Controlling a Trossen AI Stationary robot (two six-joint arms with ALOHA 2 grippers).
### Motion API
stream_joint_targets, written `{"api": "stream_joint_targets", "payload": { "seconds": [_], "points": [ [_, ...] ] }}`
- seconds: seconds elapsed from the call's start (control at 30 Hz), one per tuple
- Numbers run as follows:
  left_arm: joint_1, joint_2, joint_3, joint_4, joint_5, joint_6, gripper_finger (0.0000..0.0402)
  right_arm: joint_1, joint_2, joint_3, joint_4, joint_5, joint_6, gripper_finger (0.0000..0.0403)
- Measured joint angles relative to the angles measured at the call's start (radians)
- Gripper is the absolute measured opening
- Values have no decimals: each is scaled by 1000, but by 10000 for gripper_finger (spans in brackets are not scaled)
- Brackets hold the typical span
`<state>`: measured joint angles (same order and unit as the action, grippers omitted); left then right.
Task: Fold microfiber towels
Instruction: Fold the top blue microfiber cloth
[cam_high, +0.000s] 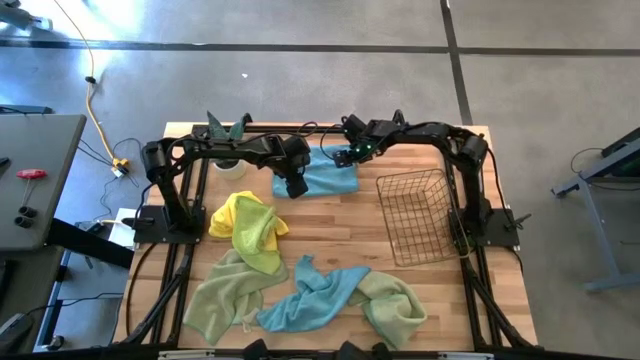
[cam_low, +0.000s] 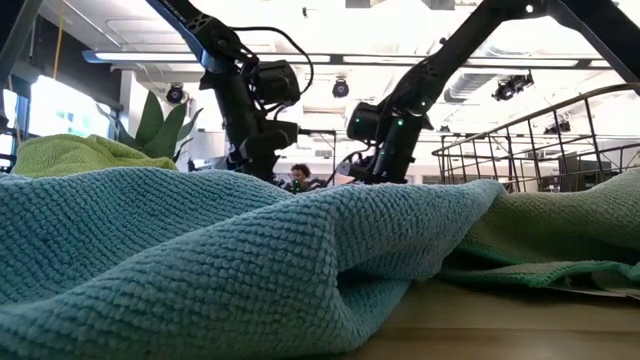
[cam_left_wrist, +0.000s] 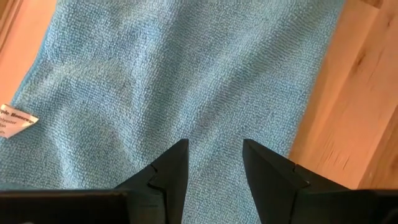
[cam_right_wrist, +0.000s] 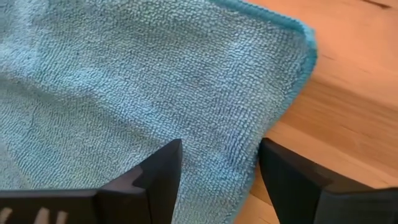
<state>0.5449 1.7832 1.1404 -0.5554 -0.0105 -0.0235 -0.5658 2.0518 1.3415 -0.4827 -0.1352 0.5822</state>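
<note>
A light blue towel (cam_high: 328, 180) lies folded flat on the wooden table at the far middle. My left gripper (cam_high: 296, 186) is open over its left end, with the blue cloth (cam_left_wrist: 174, 74) filling the left wrist view under the gripper (cam_left_wrist: 214, 146). My right gripper (cam_high: 346, 156) is open over the towel's far right part, near a hemmed corner (cam_right_wrist: 301, 31), as the right wrist view (cam_right_wrist: 221, 146) shows. A loose heap at the near side holds a yellow towel (cam_high: 245, 222), green towels (cam_high: 225, 295) (cam_high: 395, 305) and another blue towel (cam_high: 310, 298).
A copper wire basket (cam_high: 420, 215) lies on the table's right side, close to the right arm. A potted plant (cam_high: 225, 135) stands at the far left. A white label (cam_left_wrist: 15, 119) sticks out at the folded towel's edge. Bare wood shows between the folded towel and the heap.
</note>
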Motion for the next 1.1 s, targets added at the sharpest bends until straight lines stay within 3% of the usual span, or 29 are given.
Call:
{"api": "stream_joint_targets", "payload": {
  "seconds": [0.23,0.57,0.87,1.1],
  "points": [
    [0,0,0,15,0,0,140,3,2,0,9,13,-6,150],
    [0,0,0,31,-2,-8,140,-4,5,-2,31,8,-35,10],
    [0,0,0,30,-27,-26,140,-79,-12,-2,-49,-14,-156,3],
    [2,0,0,34,-28,-29,140,-149,-59,-4,-155,68,-232,1]
  ]
}}
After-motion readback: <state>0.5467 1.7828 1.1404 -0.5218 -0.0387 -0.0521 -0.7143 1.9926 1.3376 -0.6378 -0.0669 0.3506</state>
